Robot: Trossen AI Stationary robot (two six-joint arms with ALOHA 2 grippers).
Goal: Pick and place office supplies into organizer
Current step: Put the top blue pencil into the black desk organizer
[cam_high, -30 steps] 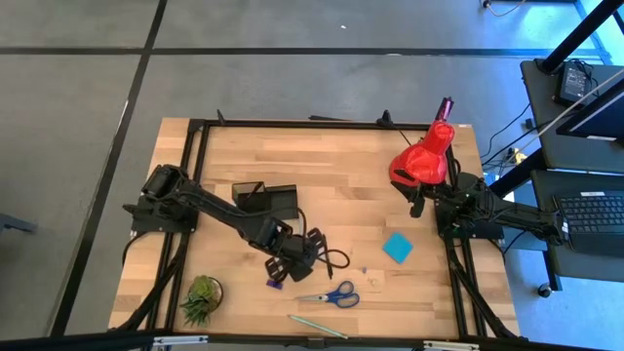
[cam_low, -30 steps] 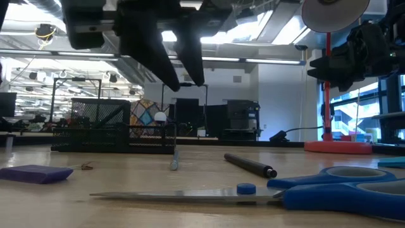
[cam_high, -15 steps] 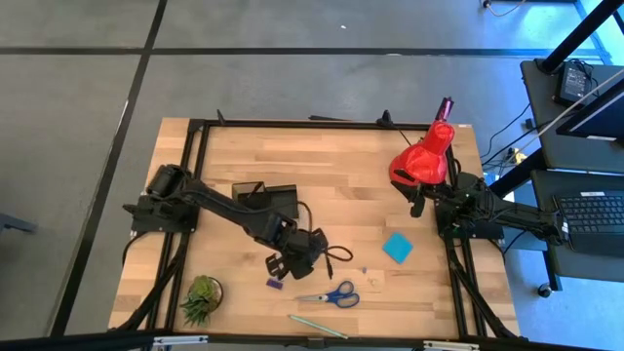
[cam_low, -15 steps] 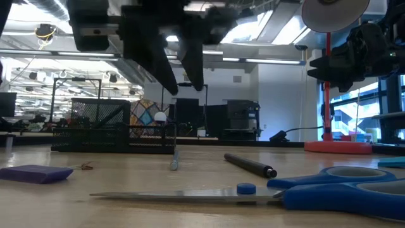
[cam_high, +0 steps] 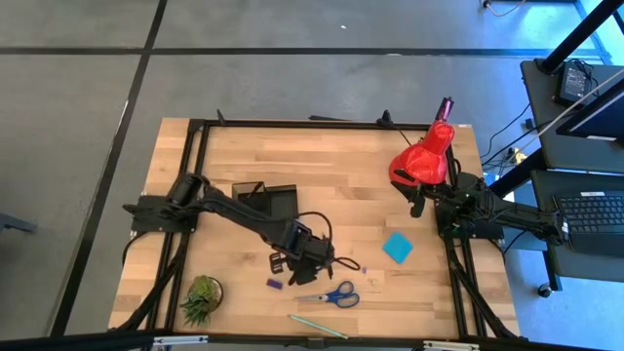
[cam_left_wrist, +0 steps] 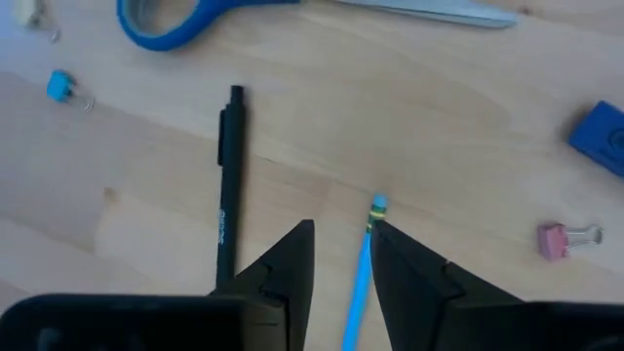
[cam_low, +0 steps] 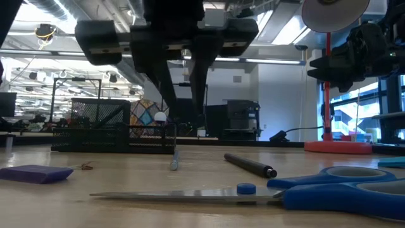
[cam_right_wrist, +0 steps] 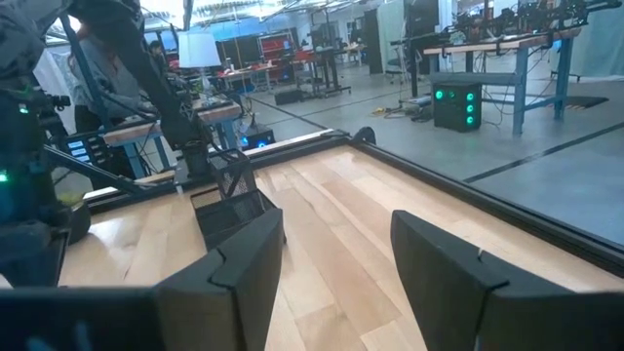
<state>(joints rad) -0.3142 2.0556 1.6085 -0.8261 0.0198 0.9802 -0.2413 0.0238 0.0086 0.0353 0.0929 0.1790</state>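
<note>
Left gripper [cam_left_wrist: 341, 255] hangs low over the table, fingers narrowly spread astride a blue pencil [cam_left_wrist: 361, 273], not yet pinching. Risk: the thin pencil rolls or slips out as the fingers meet. Black pen [cam_left_wrist: 228, 185] lies just beside and could get nudged; scissors [cam_high: 330, 295] near. Organizer [cam_high: 265, 199] sits apart. Right gripper [cam_right_wrist: 336, 253] waits spread by the red lamp [cam_high: 421, 161].

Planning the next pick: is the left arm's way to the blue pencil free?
Probably yes: the left gripper hangs above the blue pencil, fingers straddling it, nothing between; the black pen lies alongside, apart.
</note>
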